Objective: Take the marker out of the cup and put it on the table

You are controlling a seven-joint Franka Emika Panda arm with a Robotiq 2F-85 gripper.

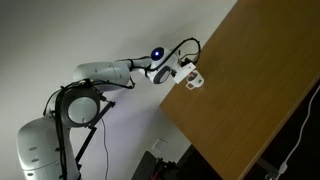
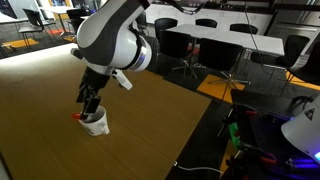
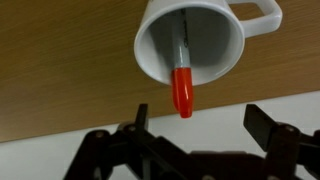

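In the wrist view, the cup (image 3: 160, 45) is seen from above on the table (image 3: 60, 70), with its handle to the right. The marker (image 3: 182, 88) stands inside it, and its orange-red end leans over the rim on the side nearest the gripper (image 3: 200, 128). The jaws are spread wide and nothing is held between them. For a good grasp, the gripper should be lowered until the red end lies between the two fingers, clear of the rim. Only the marker should be closed on, and it should be lifted along its lean so that the cup is not tipped. No brand, label or writing can be read on cup or marker.

In an exterior view, the gripper (image 2: 90, 103) hangs just above the cup (image 2: 97, 125), and the red tip is seen at the left of the rim. Nothing is printed on the table (image 2: 40, 90).

In an exterior view, the gripper (image 1: 191, 79) is over the table (image 1: 260, 90) near its edge. Cup and marker are too small to be told apart, and no text is legible.
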